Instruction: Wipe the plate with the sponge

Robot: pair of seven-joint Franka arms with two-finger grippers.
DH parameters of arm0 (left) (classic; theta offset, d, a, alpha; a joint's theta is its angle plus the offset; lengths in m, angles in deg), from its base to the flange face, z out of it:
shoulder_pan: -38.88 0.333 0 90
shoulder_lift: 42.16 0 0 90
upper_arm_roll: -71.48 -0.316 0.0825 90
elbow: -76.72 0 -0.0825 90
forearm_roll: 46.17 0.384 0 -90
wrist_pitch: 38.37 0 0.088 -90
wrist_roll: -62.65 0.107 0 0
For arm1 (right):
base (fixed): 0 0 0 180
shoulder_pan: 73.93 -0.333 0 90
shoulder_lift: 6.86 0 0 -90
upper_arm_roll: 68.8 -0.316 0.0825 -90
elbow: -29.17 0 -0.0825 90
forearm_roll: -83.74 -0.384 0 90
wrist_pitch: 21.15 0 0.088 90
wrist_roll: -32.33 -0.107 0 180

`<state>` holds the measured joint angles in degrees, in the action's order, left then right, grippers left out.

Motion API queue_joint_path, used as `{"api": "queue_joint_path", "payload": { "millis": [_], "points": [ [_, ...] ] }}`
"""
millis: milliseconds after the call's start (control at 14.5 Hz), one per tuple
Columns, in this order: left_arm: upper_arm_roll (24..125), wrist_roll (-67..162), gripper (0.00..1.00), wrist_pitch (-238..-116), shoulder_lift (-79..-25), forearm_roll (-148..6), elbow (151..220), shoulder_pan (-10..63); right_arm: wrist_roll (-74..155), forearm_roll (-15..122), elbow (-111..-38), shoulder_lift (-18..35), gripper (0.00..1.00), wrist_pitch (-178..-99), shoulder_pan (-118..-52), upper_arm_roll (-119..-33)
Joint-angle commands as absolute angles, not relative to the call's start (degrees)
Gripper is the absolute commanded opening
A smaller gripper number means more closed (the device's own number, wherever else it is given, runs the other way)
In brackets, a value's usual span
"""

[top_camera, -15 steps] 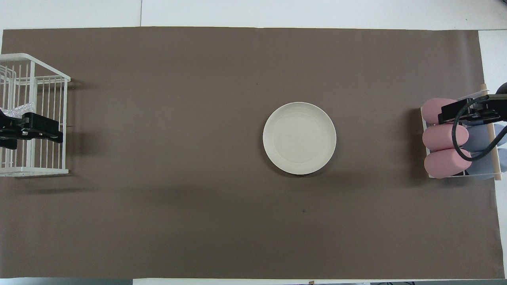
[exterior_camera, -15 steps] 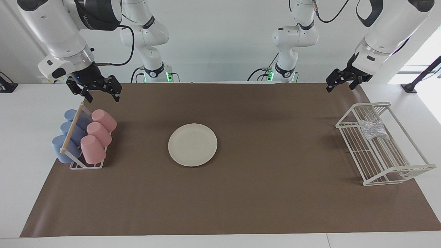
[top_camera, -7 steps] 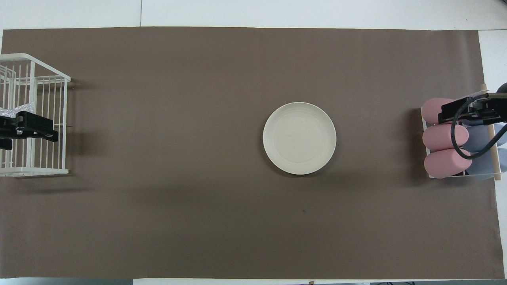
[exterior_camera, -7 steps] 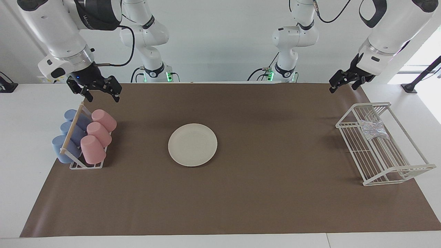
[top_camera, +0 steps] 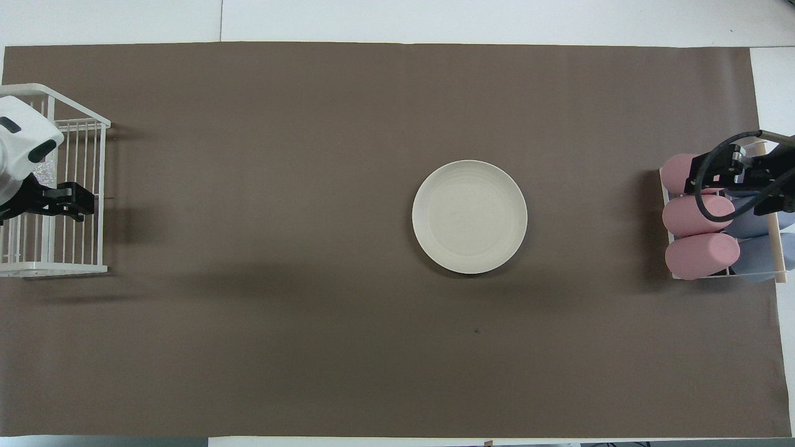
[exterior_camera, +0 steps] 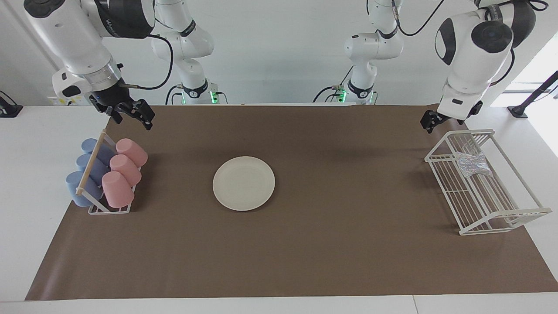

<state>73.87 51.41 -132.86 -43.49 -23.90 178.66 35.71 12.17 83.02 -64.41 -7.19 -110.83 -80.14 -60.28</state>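
Observation:
The cream-white plate (exterior_camera: 243, 183) lies flat in the middle of the brown mat and also shows in the overhead view (top_camera: 469, 216). The silvery mesh sponge (exterior_camera: 473, 165) lies in the white wire rack (exterior_camera: 505, 218) at the left arm's end of the table. In the overhead view only a bit of the sponge (top_camera: 43, 172) shows beside the arm. My left gripper (exterior_camera: 429, 121) hangs in the air over the rack's end nearer the robots, apart from the sponge; it also shows in the overhead view (top_camera: 65, 202). My right gripper (exterior_camera: 130, 114) is open and empty, in the air over the cup rack.
A cup rack (exterior_camera: 109, 210) with a wooden bar holds three pink cups (exterior_camera: 117, 188) and three blue cups (exterior_camera: 80, 188) on their sides at the right arm's end of the table. The brown mat (exterior_camera: 348, 244) covers most of the table.
The left arm has swung its wrist round and its gripper has come lower, toward the wire rack. The right gripper has turned slightly over the cup rack. Plate and sponge have not moved.

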Motion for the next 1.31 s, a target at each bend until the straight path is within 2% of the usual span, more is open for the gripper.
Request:
{"api": "queue_joint_path", "payload": {
  "millis": [0, 206, 481, 688, 756, 825, 962, 1100, 1169, 1238],
  "points": [
    [73.42, 45.7, 1.0, -136.71, -49.44, -14.91, 179.02, 33.52, 0.38, 82.95, -65.13, -8.26, 1.0, -109.13, -80.52, -60.8],
    [73.42, 45.69, 1.0, -137.94, -52.61, -6.74, 179.11, 33.52, -14.03, 82.6, -65.22, -8.44, 1.0, -108.78, -82.71, -60.89],
    [73.41, 45.34, 1.0, -138.21, -56.92, 3.56, 179.55, 32.9, -34.6, 78.39, -65.57, -9.41, 1.0, -103.77, -85.88, -60.89],
    [73.42, 44.11, 1.0, -138.04, -57.02, 3.75, 179.55, 32.9, -45.61, 76.01, -65.57, -10.02, 1.0, -103.68, -88.78, -60.89],
    [73.42, 44.1, 0.97, -138.04, -57.02, 3.75, 179.63, 32.99, -47.2, 75.83, -65.57, -10.02, 1.0, -104.11, -89.31, -60.89],
    [73.42, 43.84, 0.79, -138.04, -57.02, 3.75, 179.72, 33.16, -47.91, 75.83, -65.57, -10.02, 1.0, -104.29, -89.49, -60.89],
    [73.41, 42.09, 0.35, -137.77, -56.93, 3.75, 179.72, 33.34, -48.62, 75.92, -65.57, -10.02, 1.0, -104.64, -89.67, -60.89],
    [73.42, 39.81, 0.04, -137.42, -56.84, 3.75, 180.07, 33.17, -51.42, 76.09, -65.49, -10.02, 1.0, -105.43, -89.84, -61.32],
    [73.33, 39.19, 0.0, -137.33, -56.84, 3.75, 180.07, 32.99, -53.09, 76.09, -65.49, -10.02, 1.0, -105.43, -90.89, -62.46],
    [73.41, 38.75, 0.0, -137.25, -56.84, 3.75, 179.99, 32.99, -54.76, 76.09, -65.4, -10.02, 1.0, -105.35, -91.77, -62.73]
  ]
}}
